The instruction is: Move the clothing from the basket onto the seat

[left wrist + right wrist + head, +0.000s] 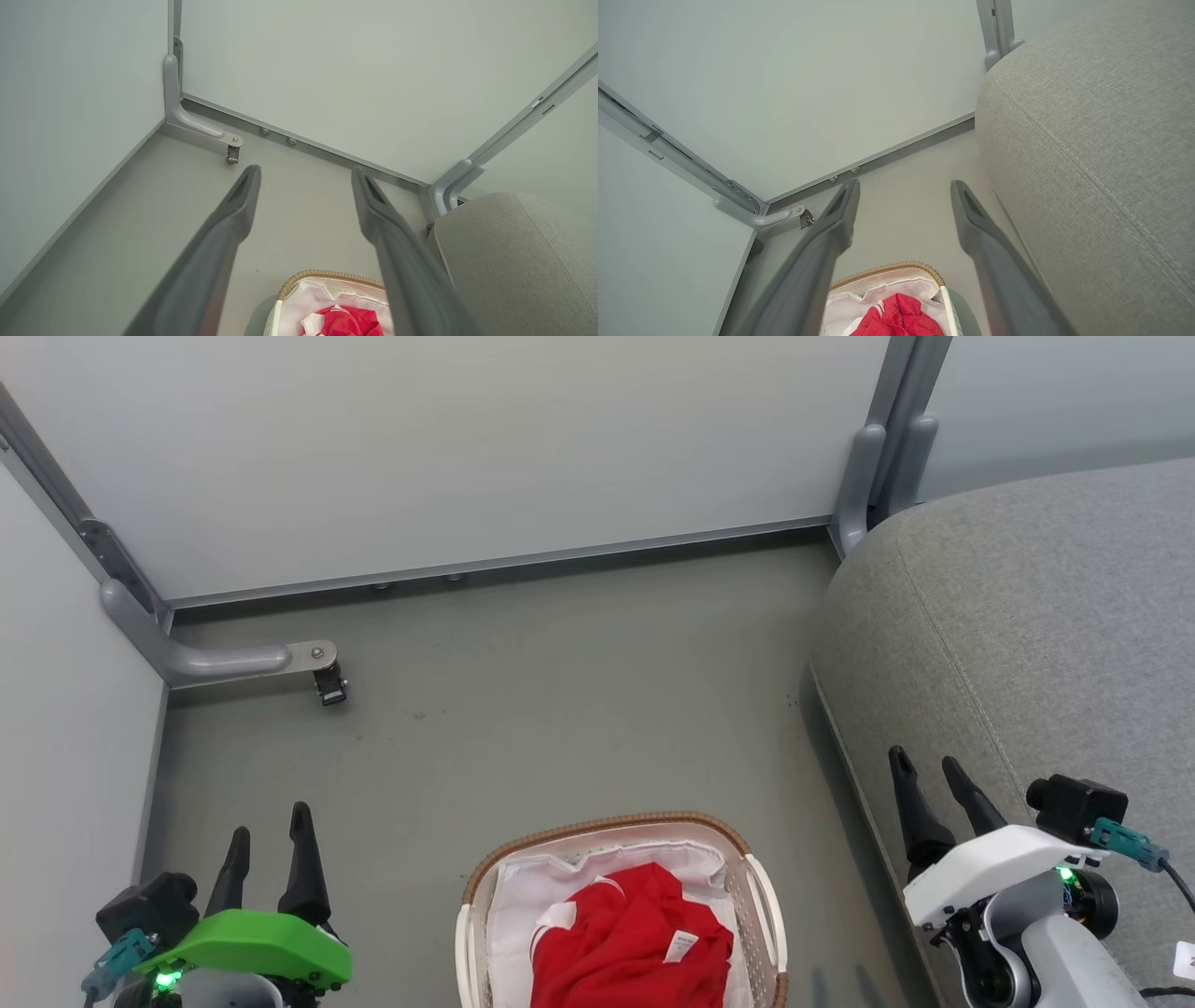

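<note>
Red clothing [630, 938] with white trim and a small white label lies bunched in the oval cream basket [756, 896], which stands on the floor at the bottom centre of the head view. The clothing [348, 322] and the basket's woven rim [327, 274] sit low between the left fingers; the right wrist view shows the same clothing [896, 319] and basket [889, 269]. The grey seat [1036, 625] fills the right side. My left gripper [271, 821] is open, left of the basket. My right gripper [929, 767] is open over the seat's front edge. Both hold nothing.
Pale partition walls close off the back and left. A grey wall bracket with a small caster [329, 683] juts onto the floor at the left. Bare grey floor [560, 709] lies between the basket and the back wall.
</note>
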